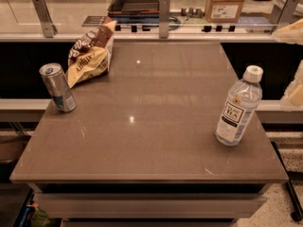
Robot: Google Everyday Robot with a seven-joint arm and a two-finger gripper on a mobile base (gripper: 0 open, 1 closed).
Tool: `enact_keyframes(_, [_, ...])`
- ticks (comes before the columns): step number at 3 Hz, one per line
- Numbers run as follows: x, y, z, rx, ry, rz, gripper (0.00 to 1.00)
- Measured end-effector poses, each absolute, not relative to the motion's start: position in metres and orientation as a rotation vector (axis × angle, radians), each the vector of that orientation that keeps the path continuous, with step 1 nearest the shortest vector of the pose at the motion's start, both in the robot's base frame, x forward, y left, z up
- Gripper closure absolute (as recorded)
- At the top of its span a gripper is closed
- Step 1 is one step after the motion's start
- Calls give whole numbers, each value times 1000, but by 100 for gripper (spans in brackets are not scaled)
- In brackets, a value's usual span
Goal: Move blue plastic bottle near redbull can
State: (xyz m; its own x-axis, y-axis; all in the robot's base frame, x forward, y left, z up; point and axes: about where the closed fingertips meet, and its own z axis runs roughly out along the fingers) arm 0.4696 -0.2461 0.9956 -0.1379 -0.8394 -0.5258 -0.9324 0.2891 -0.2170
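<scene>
The blue plastic bottle (238, 107) stands upright near the right edge of the brown table (151, 141); it is clear, with a white cap and a white-and-dark label. The redbull can (57, 87) stands at the table's left edge, slightly tilted, far from the bottle. My gripper (289, 63) is at the right border of the view, just right of the bottle and apart from it. Two cream fingers (289, 32) show, spread one above the other with nothing between them. Most of the gripper is cut off.
A brown and yellow snack bag (92, 51) lies at the back left, just behind the can. A counter with metal posts (164, 15), a tray and a cardboard box (226, 3) runs behind the table.
</scene>
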Motion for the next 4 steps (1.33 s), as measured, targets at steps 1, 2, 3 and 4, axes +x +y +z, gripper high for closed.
enact_keyframes(1, [481,-237,979,-1508,1888,413,0])
enact_keyframes(2, [479,-225,970,-1422,1771,540,0])
enact_keyframes(3, [471,-219,960,-1338,1672,618,0])
enact_keyframes(4, [461,-216,943,-1267,1607,675,0])
